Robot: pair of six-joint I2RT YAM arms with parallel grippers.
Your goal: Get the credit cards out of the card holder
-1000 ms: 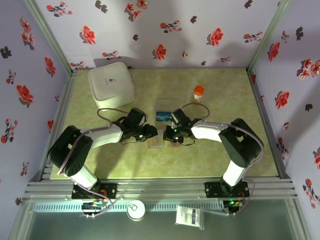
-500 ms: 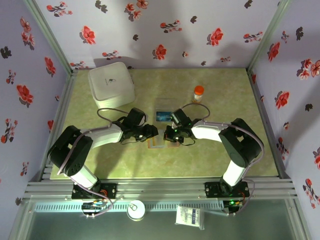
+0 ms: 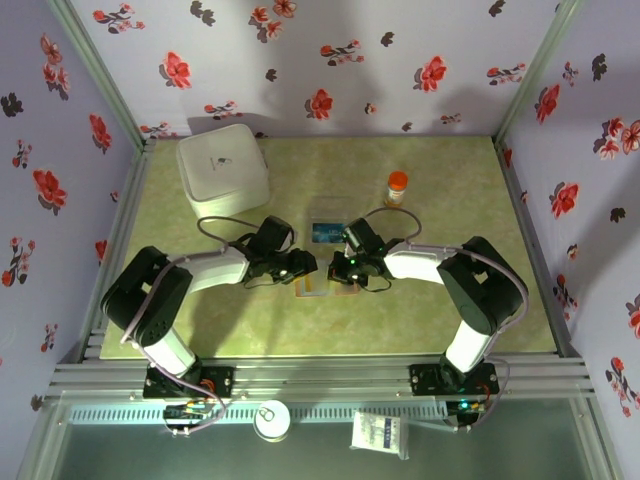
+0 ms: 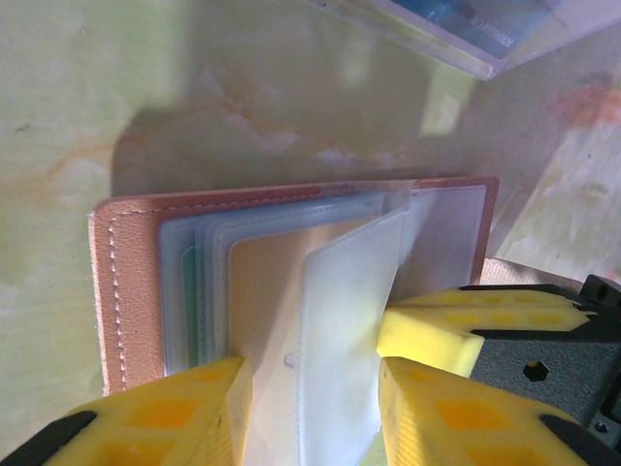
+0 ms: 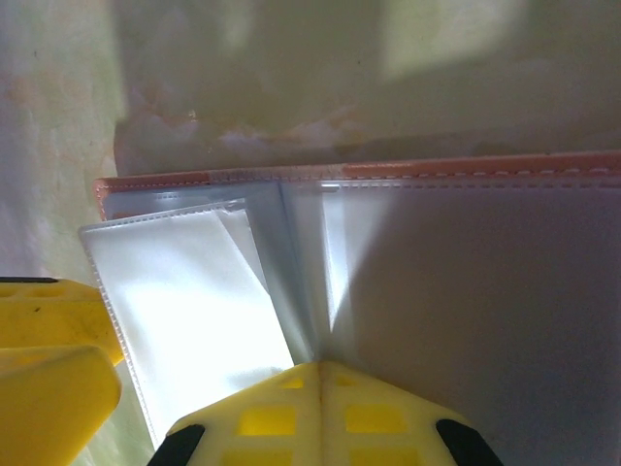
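The tan card holder lies open on the green table between my two grippers. In the left wrist view its leather edge frames a stack of clear sleeves, and a teal-green credit card edge shows inside them. My left gripper is open, its fingers either side of a raised translucent sleeve. My right gripper is shut, its tips pressed on the fold between the sleeves of the card holder. From above, the left gripper and right gripper nearly meet over the holder.
A clear plastic box with something blue in it stands just behind the holder, and its near edge shows in the left wrist view. A white square container sits at the back left. An orange-capped bottle stands at the back right.
The left gripper's jaws have spread a little. Both arms have stayed almost in place over the card holder.
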